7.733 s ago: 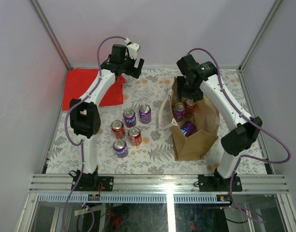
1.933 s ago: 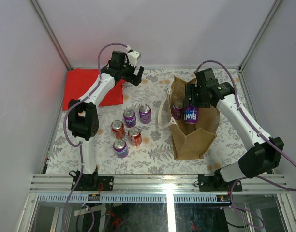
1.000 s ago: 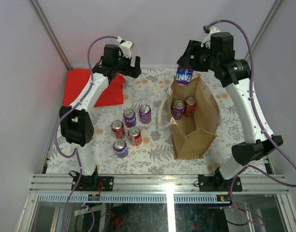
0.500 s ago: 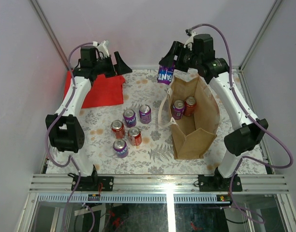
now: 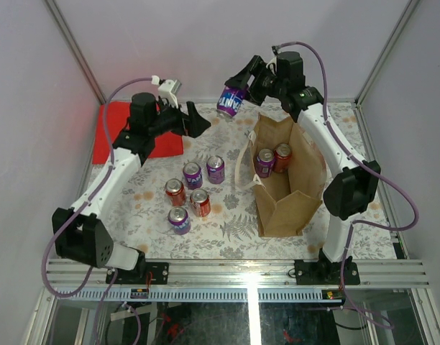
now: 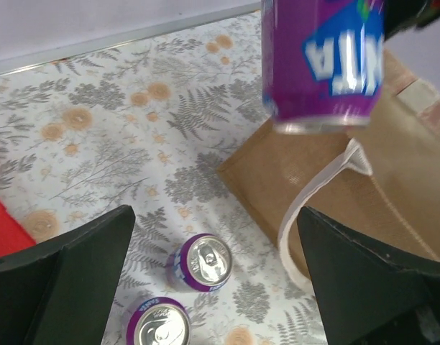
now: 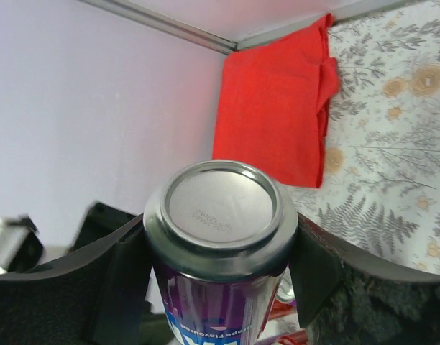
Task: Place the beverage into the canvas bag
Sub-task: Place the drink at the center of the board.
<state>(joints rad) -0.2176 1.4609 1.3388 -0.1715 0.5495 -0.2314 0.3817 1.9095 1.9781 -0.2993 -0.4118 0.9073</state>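
Note:
My right gripper [image 5: 243, 85] is shut on a purple Fanta can [image 5: 231, 103] and holds it tilted, high in the air left of the canvas bag [image 5: 298, 205]. In the right wrist view the can [image 7: 221, 237] fills the space between my fingers [image 7: 315, 267], bottom end toward the camera. The tan bag stands open at the right with a purple can [image 5: 265, 162] and a red can [image 5: 282, 154] inside. My left gripper [image 5: 194, 119] is open and empty, just left of the held can. The left wrist view shows that can [image 6: 324, 61] above the bag's edge [image 6: 392, 180].
Five cans stand in a cluster left of the bag: purple [image 5: 193, 175], purple [image 5: 216, 169], red [image 5: 175, 191], red [image 5: 200, 203], purple [image 5: 180, 220]. A flat red cloth [image 5: 111, 136] lies at the back left. The bag's cream strap [image 5: 241, 162] hangs toward the cans.
My right gripper has lifted the purple can out of the bag and carried it left, past the bag's rim. My left arm swung left, then back toward the can.

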